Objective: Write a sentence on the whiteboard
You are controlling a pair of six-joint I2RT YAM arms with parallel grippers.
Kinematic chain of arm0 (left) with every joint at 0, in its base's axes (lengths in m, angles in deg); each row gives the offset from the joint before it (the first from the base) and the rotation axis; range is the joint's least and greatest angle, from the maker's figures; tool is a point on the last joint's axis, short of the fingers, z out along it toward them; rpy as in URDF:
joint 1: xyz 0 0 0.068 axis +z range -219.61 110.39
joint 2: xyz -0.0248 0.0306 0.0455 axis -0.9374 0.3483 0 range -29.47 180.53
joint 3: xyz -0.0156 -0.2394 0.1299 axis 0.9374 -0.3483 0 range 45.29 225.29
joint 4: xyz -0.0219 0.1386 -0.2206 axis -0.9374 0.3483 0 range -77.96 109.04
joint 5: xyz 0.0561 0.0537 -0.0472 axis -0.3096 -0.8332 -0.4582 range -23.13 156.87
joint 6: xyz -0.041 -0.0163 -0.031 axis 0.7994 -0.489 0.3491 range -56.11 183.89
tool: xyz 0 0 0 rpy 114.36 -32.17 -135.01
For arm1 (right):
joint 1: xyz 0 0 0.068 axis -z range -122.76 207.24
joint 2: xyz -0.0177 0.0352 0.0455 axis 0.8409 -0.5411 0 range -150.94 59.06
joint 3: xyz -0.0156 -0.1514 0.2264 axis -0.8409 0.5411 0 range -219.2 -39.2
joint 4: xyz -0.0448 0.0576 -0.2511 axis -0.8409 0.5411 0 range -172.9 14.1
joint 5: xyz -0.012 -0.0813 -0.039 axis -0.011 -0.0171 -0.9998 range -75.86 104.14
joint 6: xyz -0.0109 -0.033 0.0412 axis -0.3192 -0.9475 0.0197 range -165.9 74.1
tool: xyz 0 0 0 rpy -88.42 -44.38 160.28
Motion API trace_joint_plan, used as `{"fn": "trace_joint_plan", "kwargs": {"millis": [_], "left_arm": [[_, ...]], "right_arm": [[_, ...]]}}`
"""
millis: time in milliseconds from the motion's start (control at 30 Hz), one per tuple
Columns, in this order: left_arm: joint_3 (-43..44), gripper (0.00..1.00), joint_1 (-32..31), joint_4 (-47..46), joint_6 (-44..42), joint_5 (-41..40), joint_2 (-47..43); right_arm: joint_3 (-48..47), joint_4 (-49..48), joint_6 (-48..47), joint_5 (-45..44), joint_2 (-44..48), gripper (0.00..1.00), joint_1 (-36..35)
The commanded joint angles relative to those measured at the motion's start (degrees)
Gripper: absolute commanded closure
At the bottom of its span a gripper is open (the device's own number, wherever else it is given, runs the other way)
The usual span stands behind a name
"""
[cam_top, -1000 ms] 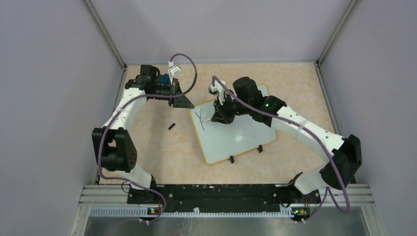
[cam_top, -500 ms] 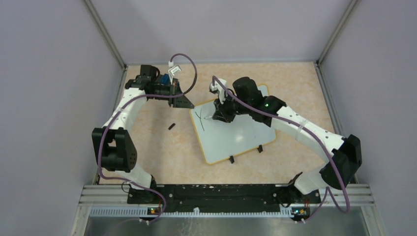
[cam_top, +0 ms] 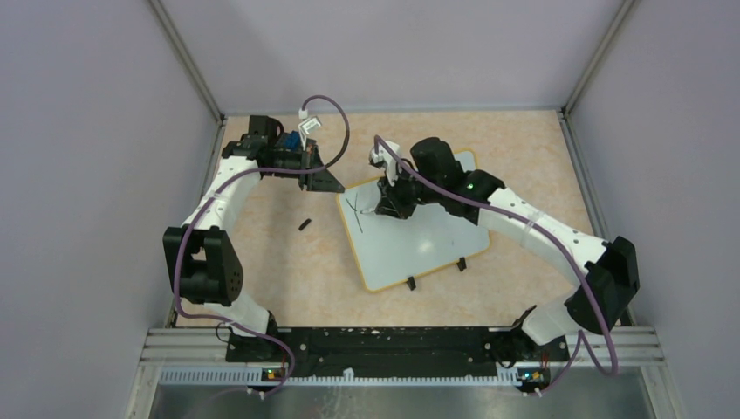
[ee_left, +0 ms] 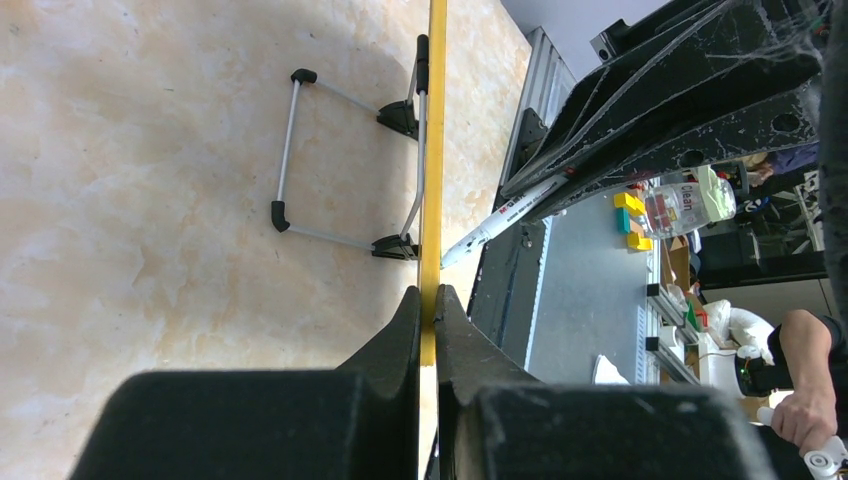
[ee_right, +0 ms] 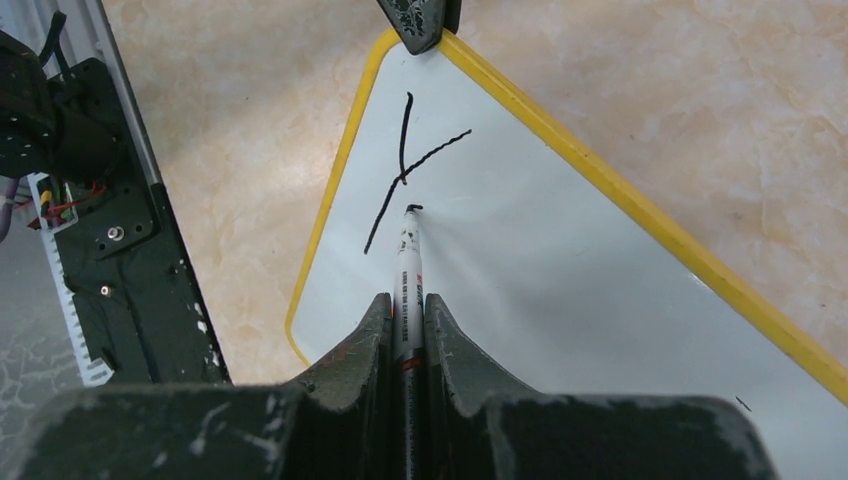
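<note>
On the tabletop we see the whiteboard, right of centre and turned askew. Our left end effector is pinched shut on its yellow rim at the far left corner. Our right end effector is clamped on a marker. The marker's tip touches the board just right of the sentence, which is only two crossing black strokes. A small black piece lies left of the board.

You see your black right gripper squeezing a thin white marker pen. Its black tip touches the big white board with the yellow rim, just beside two crossed black lines.
</note>
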Motion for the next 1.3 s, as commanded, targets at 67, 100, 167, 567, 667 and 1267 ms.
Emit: {"fn": "trace_joint_plan", "kwargs": {"millis": [67,100,167,567,667,1267], "left_arm": [[-0.55,1.00,-0.45,0.09,0.08,0.83,-2.00],[-0.54,1.00,-0.50,0.08,0.14,0.79,-1.98],[-0.62,1.00,-0.46,0.09,0.08,0.79,-1.99],[-0.68,1.00,-0.48,-0.19,0.41,0.65,-1.89],[-0.68,1.00,-0.50,-0.14,0.46,0.55,-1.96],[-0.81,1.00,-0.54,-0.43,0.70,0.64,-2.29]], "right_arm": [[0.23,-0.55,-1.14,0.70,-0.08,1.00,-0.51],[0.63,-0.61,-1.21,0.60,0.10,1.00,-0.51],[1.01,-0.40,-1.36,0.54,0.40,1.00,-0.51],[3.02,0.92,-2.43,-0.57,2.51,1.00,-0.41],[2.93,1.66,-2.93,-1.15,2.77,1.00,-0.11],[-0.63,1.11,-2.90,-4.86,2.41,1.00,1.66]]}}
